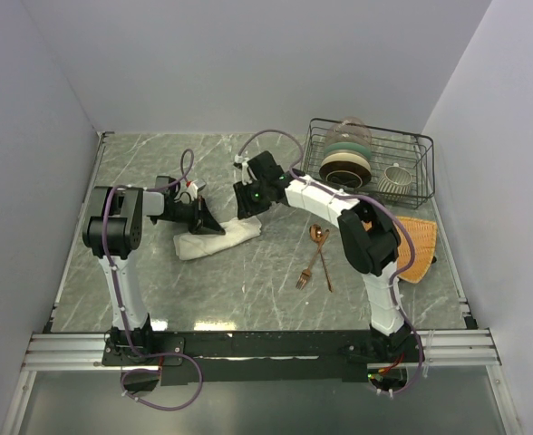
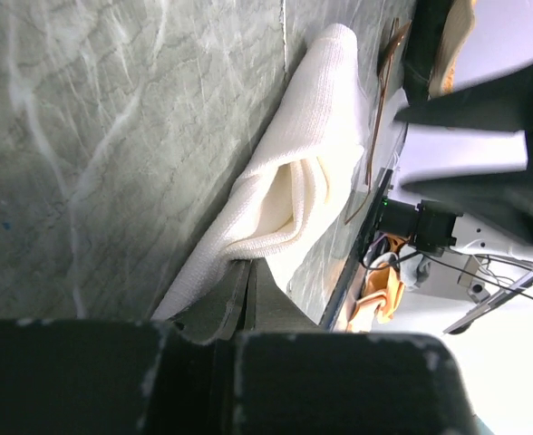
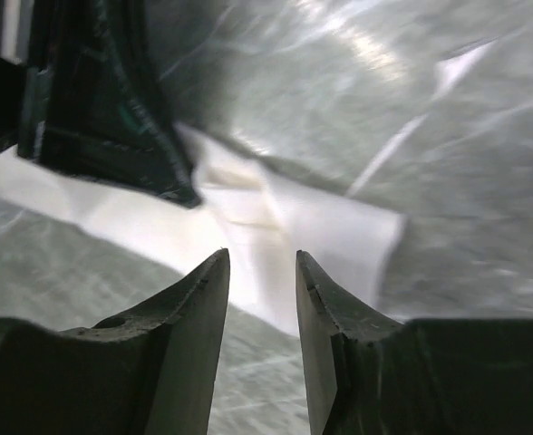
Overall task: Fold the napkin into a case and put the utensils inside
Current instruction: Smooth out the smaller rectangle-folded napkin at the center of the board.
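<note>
- Napkin [image 1: 219, 239] lies on the table [image 1: 248, 299] as a long, loosely folded band, slanting up to the right. In the left wrist view the layers gape near the middle, so I judge the case part-made, not finished.
- Left gripper [image 1: 210, 224]: jaws shut, tips down on the napkin's upper edge, near its middle. I cannot tell whether they pinch a layer or only pin it.
- Right gripper [image 3: 262, 258]: jaws a narrow gap apart, nothing between them, just above the napkin's right end and not touching it.
- Utensils [image 1: 315, 258]: fork and spoon lie crossed on bare table to the right of the napkin, clearly apart from it. Neither is in the cloth or in a jaw.
- Mat [image 1: 419, 243] is further right of the napkin, beyond the utensils, and not involved.
- Done, by my reading: first folds, giving the band shape.
- Left: tighten or finish the fold into a narrow pocket, then pick up each utensil and slide it in. That is most of the task.
- Risk noted: the loose fold may spring open once the left tips lift.
</note>
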Robot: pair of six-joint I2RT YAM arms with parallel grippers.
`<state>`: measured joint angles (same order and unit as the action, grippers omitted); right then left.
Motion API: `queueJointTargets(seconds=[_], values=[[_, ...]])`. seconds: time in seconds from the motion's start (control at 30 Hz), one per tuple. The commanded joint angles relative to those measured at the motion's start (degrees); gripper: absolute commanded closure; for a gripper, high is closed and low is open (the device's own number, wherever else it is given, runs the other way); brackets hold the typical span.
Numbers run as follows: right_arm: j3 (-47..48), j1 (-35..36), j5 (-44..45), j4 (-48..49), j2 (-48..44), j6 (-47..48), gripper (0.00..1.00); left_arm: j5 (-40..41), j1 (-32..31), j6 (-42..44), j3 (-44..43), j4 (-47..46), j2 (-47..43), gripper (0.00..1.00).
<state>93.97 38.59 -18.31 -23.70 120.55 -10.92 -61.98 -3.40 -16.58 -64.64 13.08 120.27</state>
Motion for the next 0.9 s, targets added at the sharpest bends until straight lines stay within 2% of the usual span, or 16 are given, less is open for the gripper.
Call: queueJointTargets(seconds=[0.0,0.37,0.63,0.87], values=[[1.9,-0.4,7.4,-4.5,-2.8,5.6,0.57,7.0,-0.2,3.3,-0.7,1.6,3.0,0.99],[2.2,-0.1,8.3,-4.0,-0.2,7.0,0.59,7.0,-0.2,3.2,-0.6,1.4,3.0,0.99],[0.0,1.1,7.6,-3.5,1.3,7.4,0.76,7.4,-0.2,3.1,-0.6,1.4,3.2,0.99],[-2.7,1.9,7.6,-3.7,3.7,7.7,0.84,7.4,-0.1,3.5,-1.6,2.3,3.2,0.99]])
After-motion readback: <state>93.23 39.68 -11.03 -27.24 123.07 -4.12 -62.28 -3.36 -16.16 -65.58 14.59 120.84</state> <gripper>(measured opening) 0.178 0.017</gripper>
